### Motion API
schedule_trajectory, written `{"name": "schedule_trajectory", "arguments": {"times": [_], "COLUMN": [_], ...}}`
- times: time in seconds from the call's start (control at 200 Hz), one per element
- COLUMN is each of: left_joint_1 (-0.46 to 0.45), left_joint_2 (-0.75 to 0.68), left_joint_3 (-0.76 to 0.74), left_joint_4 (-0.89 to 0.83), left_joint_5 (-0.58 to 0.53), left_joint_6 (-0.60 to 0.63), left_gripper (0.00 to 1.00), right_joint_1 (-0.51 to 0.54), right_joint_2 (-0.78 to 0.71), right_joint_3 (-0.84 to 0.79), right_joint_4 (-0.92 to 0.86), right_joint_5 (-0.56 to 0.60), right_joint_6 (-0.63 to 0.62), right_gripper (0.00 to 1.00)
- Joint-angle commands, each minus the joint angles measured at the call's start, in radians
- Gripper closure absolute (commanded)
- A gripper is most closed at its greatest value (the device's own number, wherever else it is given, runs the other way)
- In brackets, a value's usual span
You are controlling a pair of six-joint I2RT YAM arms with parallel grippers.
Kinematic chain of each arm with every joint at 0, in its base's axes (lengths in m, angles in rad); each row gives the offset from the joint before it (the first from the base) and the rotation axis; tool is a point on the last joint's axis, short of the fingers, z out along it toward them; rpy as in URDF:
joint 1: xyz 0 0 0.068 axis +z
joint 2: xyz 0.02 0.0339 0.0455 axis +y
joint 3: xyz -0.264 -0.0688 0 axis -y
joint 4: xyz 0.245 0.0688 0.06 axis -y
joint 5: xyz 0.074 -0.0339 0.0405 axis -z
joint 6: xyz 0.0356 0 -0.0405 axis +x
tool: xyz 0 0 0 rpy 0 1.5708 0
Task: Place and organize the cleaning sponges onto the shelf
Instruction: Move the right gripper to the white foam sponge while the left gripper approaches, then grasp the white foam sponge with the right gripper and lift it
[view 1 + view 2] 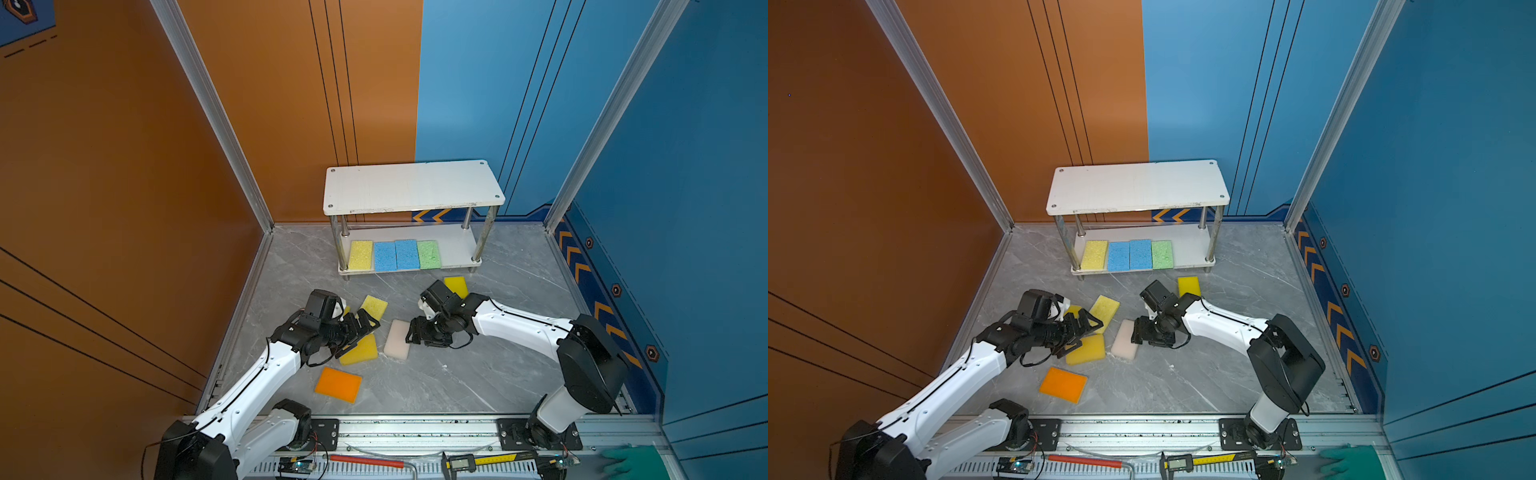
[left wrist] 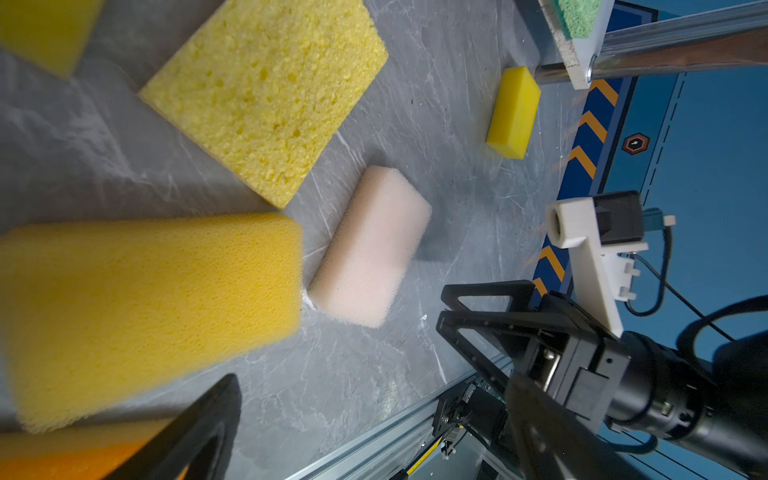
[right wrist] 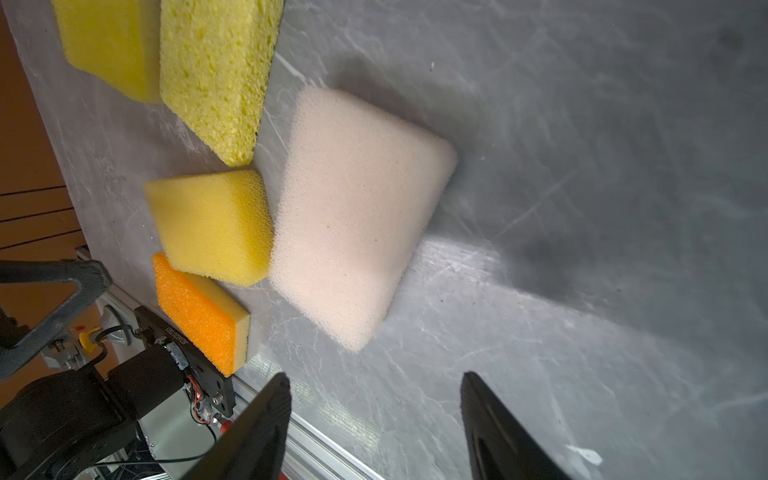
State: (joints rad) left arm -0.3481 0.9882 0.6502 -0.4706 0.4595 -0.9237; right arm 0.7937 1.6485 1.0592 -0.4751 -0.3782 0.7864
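My left gripper (image 1: 362, 334) hangs empty, jaws spread, over the smooth yellow foam sponge (image 1: 363, 353). Closing here could also snag the porous yellow sponge (image 1: 374, 306) just past its tips. My right gripper (image 3: 374, 376), jaws apart and empty, sits just short of the pale beige-pink foam sponge (image 3: 357, 216). A shallow bite may shove it away. The white two-tier shelf (image 1: 411, 187) stands well ahead.

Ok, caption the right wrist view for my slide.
Open right pincer poised just short of the pale pink sponge on the grey table, with the orange sponge nearby.
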Motion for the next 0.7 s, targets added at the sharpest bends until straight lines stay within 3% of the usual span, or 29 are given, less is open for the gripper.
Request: {"name": "schedule_trajectory", "arguments": {"times": [0.0, 0.095, 0.21, 0.39, 0.516, 0.696], "left_joint_1": [0.021, 0.036, 0.057, 0.08, 0.083, 0.055], "left_joint_2": [-0.051, -0.087, -0.112, -0.115, -0.108, -0.048], "left_joint_3": [-0.011, -0.037, -0.054, -0.055, -0.049, -0.017], "left_joint_4": [0.01, 0.01, 0.01, 0.01, 0.011, 0.046], "left_joint_5": [-0.013, -0.005, 0.011, 0.037, 0.052, 0.101], "left_joint_6": [-0.007, -0.021, -0.028, -0.025, -0.016, 0.048], "left_gripper": [0.01, 0.02, 0.04, 0.04, 0.04, 0.03], "right_joint_1": [0.022, 0.034, 0.038, 0.042, 0.04, 0.021], "right_joint_2": [0.048, 0.091, 0.133, 0.161, 0.151, 0.105], "right_joint_3": [0.016, 0.035, 0.039, 0.039, 0.031, 0.001], "right_joint_4": [0.048, 0.065, 0.093, 0.128, 0.126, 0.12], "right_joint_5": [-0.02, -0.03, -0.034, -0.02, -0.006, -0.001], "right_joint_6": [0.036, 0.042, 0.064, 0.08, 0.079, 0.052], "right_gripper": [0.34, 0.36, 0.52, 0.62, 0.81, 0.91]}}
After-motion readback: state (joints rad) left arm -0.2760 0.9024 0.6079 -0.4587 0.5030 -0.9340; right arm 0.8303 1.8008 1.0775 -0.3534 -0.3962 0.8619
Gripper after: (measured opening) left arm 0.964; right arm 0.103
